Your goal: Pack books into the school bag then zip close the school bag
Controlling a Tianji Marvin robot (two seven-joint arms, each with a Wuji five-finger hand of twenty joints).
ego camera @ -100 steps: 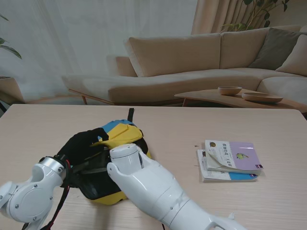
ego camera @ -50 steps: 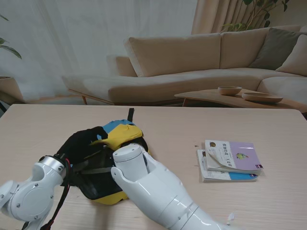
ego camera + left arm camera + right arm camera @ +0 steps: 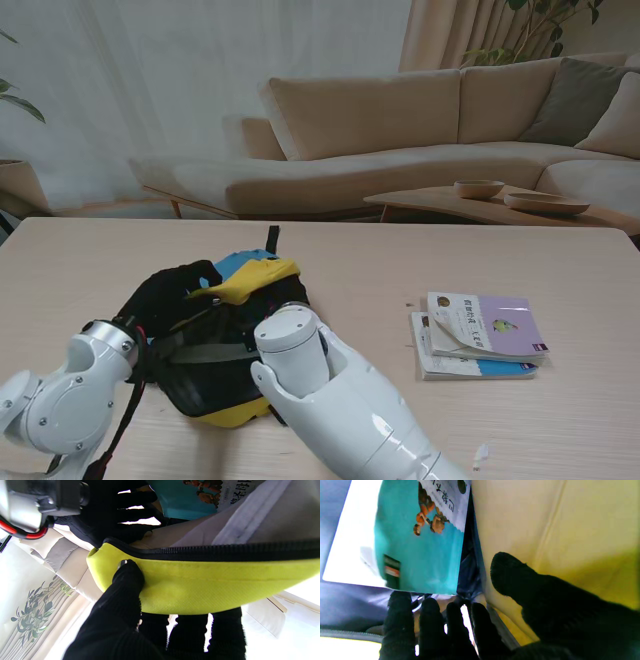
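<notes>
Yellow flap (image 3: 200, 585) lifted higher | left hand (image 3: 120, 620) pinching woven fabric

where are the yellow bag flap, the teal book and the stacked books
yellow bag flap (image 3: 200, 587) left wrist view, outer fabric
teal book (image 3: 420, 555) right wrist view, cover
stacked books (image 3: 485, 328) stand view, top cover

bag (image 3: 240, 345) is mostly black with a bright yellow flap and a blue patch up top, black zipper (image 3: 225, 551) along the yellow edge, pale cream lining inside. book in the bag (image 3: 420, 542) has a teal cover with little orange figures. books on the table (image 3: 478, 335): lilac and white covers. light wood table (image 3: 500, 260), both robot hands in black gloves
</notes>
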